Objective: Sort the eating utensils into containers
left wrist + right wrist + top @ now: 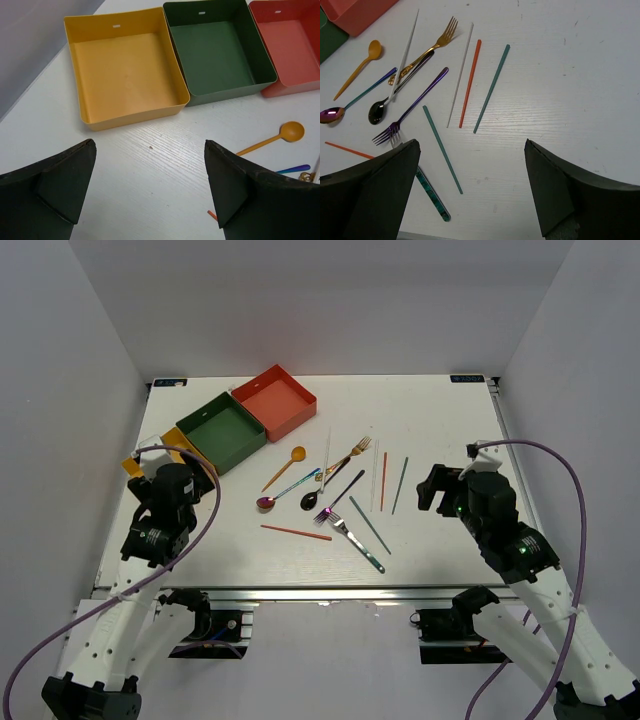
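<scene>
Three boxes stand side by side in a row at the far left of the surface (440, 420): yellow box (125, 70), green box (215, 50), red box (295, 45).

Utensils, all loose on the surface, right of the boxes and outside them:
- gold spoon (357, 70), nearest the boxes
- iridescent spoon (360, 97)
- black spoon (376, 112)
- gold fork (427, 47)
- purple fork (415, 102)
- teal-handled fork (432, 195), nearest the arms
- silver chopsticks (461, 72), two, one lying across the black spoon's handle
- red chopsticks (470, 82), two, well apart
- teal chopsticks (491, 89), two

Left hand (149, 150): hovers near the yellow box, fingers spread wide, holding nothing.

Right hand (471, 147): to the right of the utensils, fingers spread wide, holding nothing.
</scene>
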{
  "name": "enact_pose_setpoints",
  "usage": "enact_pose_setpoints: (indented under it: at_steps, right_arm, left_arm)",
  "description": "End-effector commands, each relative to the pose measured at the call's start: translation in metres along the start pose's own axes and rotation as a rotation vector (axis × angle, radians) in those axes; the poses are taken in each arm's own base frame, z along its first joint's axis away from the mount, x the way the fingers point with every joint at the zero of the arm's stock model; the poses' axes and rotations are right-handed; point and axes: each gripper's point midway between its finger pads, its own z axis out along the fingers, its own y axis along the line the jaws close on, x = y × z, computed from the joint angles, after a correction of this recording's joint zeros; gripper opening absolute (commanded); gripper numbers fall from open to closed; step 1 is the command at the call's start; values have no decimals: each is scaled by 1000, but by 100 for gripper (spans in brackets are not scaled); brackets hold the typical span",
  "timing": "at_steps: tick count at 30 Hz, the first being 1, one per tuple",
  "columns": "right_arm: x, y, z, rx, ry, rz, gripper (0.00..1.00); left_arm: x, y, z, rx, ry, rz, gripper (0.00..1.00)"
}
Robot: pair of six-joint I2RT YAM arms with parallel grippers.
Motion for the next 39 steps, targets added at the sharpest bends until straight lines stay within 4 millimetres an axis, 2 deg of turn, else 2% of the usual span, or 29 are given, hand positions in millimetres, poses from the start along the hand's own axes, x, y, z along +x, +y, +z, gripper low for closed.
enact_pose_setpoints:
  at_steps: [1, 3, 4, 7, 8, 10, 11, 12, 13, 14, 15, 16, 17, 18, 19, 20, 21, 22, 23, 25, 31, 39]
  right_arm:
    - [-18, 12, 0, -58, -70, -10, 89]
    - [-20, 24, -2, -127, -73, -15, 89]
    - [-24, 43, -5, -231, -86, -26, 89]
    - [-25, 70, -7, -375, -77, -34, 89]
    - [-13, 77, 3, -402, -4, -42, 89]
    - [-7, 82, 13, -394, 48, -72, 89]
    - [10, 83, 25, -364, 122, -98, 89]
    - [19, 99, 23, -393, 157, -140, 89]
    - [46, 112, 28, -378, 235, -222, 89]
    - [50, 105, 37, -323, 254, -239, 89]
    - [68, 129, 28, -374, 290, -317, 89]
    - [79, 127, 32, -321, 308, -372, 89]
    - [100, 132, 38, -306, 358, -425, 89]
    - [113, 141, 35, -332, 376, -460, 83]
    - [133, 141, 38, -340, 426, -487, 76]
    - [142, 145, 38, -366, 442, -500, 72]
    - [148, 152, 40, -399, 442, -512, 61]
    - [165, 150, 43, -403, 485, -532, 56]
    - [170, 151, 47, -410, 489, -547, 52]
    - [184, 146, 54, -390, 522, -577, 52]
    - [202, 138, 67, -371, 547, -623, 52]
    - [222, 115, 75, -349, 595, -598, 51]
  left_arm:
    - [-17, 4, -9, -8, -48, -42, 98]
    - [-18, 5, -10, -10, -56, -48, 98]
    - [-18, 5, -10, -10, -56, -48, 98]
    - [-17, 5, -9, -13, -49, -46, 98]
    - [-17, 5, -9, -14, -47, -44, 98]
    - [-17, 4, -9, -7, -47, -46, 98]
    - [-17, 3, -9, -6, -46, -46, 98]
    - [-16, 3, -9, -3, -45, -44, 98]
    - [-16, 3, -8, -3, -42, -42, 98]
    - [-15, 3, -8, -2, -40, -41, 98]
    - [-15, 2, -8, 2, -41, -42, 98]
    - [-15, 1, -8, 5, -40, -40, 98]
    - [-14, 1, -8, 5, -37, -38, 98]
    - [-14, 0, -7, 8, -36, -37, 98]
    - [-13, 0, -7, 9, -31, -34, 98]
    - [-12, 0, -6, 6, -28, -31, 98]
    - [-12, -2, -6, 11, -25, -28, 98]
    - [-11, -1, -6, 10, -23, -28, 98]
    - [-11, -1, -5, 10, -23, -28, 98]
    - [-11, -2, -5, 15, -23, -27, 98]
    - [-9, -6, -5, 34, -12, -21, 98]
    - [-7, -9, -4, 52, -4, -16, 98]
